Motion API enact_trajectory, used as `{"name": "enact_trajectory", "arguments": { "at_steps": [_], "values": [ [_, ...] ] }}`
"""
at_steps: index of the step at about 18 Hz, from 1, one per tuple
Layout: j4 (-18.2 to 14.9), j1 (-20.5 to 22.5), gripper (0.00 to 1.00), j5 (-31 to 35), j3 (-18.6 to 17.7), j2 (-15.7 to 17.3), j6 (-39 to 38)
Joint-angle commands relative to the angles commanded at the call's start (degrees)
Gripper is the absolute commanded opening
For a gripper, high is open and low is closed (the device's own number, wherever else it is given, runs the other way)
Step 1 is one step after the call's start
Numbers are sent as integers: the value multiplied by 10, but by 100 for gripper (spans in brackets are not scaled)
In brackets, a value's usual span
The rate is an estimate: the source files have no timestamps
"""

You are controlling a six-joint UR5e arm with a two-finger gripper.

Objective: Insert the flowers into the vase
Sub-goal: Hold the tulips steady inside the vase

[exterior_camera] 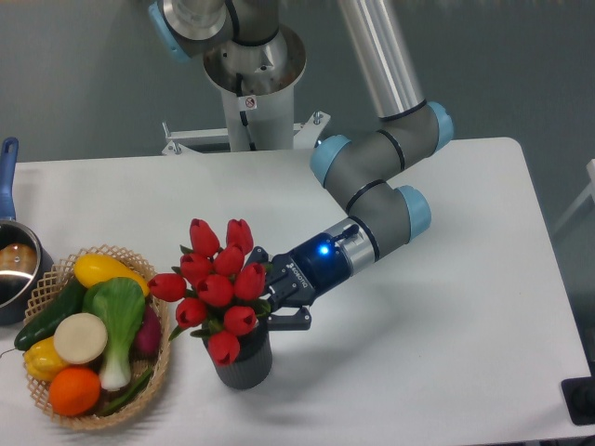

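Red tulip heads, the flowers (218, 283), bunch up right at the gripper (271, 299) tip, spreading out to its left and slightly above, green leaves poking through between blooms. Stems drop into the vase (244, 360), dark grey ribbed cylinder standing upright on the tabletop (446, 325) just below the gripper; lowest bloom hangs over the vase rim, bunch wider than the vase mouth. Gripper comes in from the right, angled down-left, black fingers buried behind the blooms at stem level just above the rim; cannot tell if the fingers are clamped on the stems or released, blooms hide the tips. One lower finger sticks out to the right of the vase top. Blue light ring glows on the wrist behind the gripper, grey arm (372, 195) with light blue joint caps runs up-right then out of the top of the picture. Far left of the gripper, well apart from the vase: woven wicker basket (153, 367) with bok choy (119, 321), yellow squash, cucumber, orange, white round slice, purple piece. Steel pot (14, 269) with blue handle sits further left at the frame edge, touching or just beside the basket.
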Motion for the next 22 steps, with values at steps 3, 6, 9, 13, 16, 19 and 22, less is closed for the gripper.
{"name": "enact_trajectory", "arguments": {
  "at_steps": [3,6,9,13,16,19,22],
  "values": [
    [0,-1,27,1,0,-1,0],
    [1,-1,27,1,0,-4,0],
    [1,-1,27,1,0,-7,1],
    [1,0,27,2,0,-11,1],
    [1,0,27,4,0,-11,1],
    [1,4,27,4,-2,-11,1],
    [1,3,27,4,-1,-14,1]
  ]
}}
